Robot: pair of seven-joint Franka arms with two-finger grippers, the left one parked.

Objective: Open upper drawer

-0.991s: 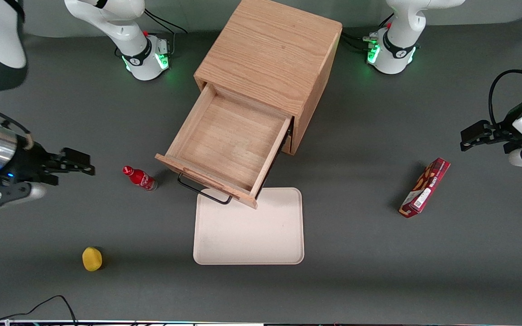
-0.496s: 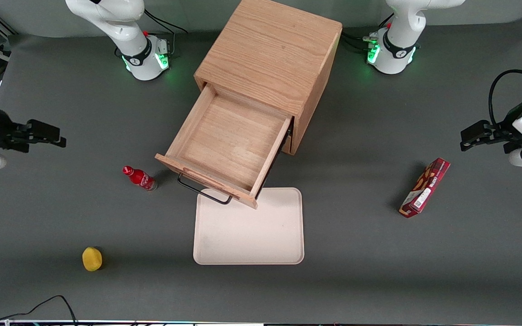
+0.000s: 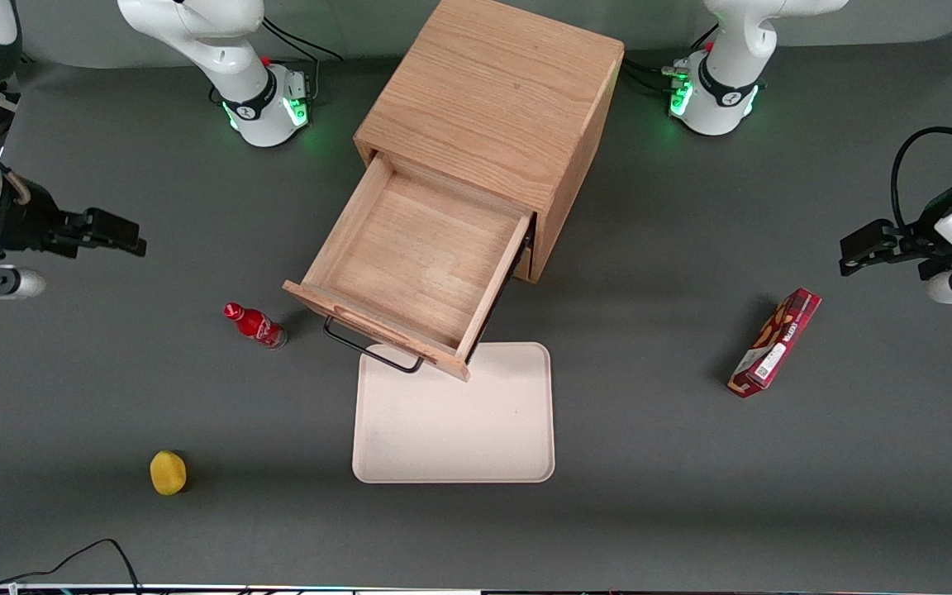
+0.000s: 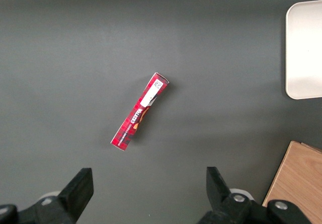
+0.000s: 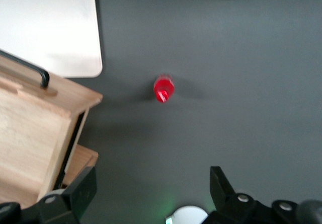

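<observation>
One upper drawer (image 3: 410, 264) stands pulled out; the pincer (image 3: 116, 231), fingers apart, hangs well clear; no label is legible.

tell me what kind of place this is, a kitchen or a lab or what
Most likely a robot lab bench, not a kitchen: arm bases bolted to a grey table, with test props, an oak cabinet with its upper drawer pulled out and a tray. The open gripper hangs above the table, apart from it all.

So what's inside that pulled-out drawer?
Nothing shows inside the upper drawer: only its bare wooden floor. The strip of it under the cabinet top is covered, so that part can't be checked. The pincer hangs open, toward the working arm's end of the table.
</observation>
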